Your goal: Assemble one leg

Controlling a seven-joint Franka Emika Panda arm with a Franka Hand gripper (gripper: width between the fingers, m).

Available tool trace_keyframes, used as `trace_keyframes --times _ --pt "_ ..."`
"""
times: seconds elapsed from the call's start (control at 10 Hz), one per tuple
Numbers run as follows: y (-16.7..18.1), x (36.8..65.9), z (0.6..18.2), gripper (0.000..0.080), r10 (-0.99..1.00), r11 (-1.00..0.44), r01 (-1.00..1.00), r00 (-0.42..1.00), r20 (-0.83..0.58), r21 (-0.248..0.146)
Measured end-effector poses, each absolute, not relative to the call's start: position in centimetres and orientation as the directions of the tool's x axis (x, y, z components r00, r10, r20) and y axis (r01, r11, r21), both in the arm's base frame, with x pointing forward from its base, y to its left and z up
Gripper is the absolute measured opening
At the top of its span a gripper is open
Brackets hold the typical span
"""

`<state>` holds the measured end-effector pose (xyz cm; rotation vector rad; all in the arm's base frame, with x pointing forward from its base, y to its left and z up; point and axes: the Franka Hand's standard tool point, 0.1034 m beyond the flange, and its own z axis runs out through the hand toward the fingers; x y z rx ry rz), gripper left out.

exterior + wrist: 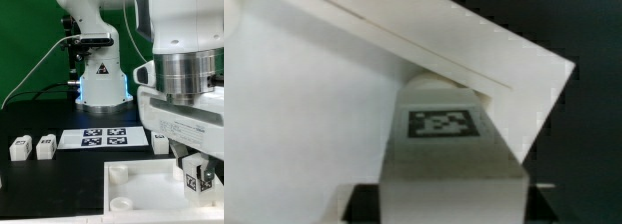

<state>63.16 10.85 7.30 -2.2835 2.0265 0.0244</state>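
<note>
White leg [445,150] gripped by fingers [192,182] over panel [150,195]; only exterior view shows three spare legs [33,148].

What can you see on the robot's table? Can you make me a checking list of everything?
Surface: black table, bare at the exterior view's left front.
Job's things: one leg between the gripper fingers, over the white panel; in the wrist view the leg shows its tag. Three more legs lie on the table.
Clutter: nothing seen.
Grippers: gripper shut on the leg.
Cables: a thin cable curves toward the arm's base.
Surroundings: marker board lies flat; green backdrop behind.
</note>
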Motion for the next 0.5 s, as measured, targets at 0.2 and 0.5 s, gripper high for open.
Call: trace_keyframes --times 0.2,0.5 --pt "10.94 63.02 7.23 0.0294 -0.945 0.298 -0.955 -0.293 -0.143 -0.013" --pt "10.98 63.01 7.21 0.0294 -0.951 0.279 -0.96 -0.274 -0.144 -0.016"
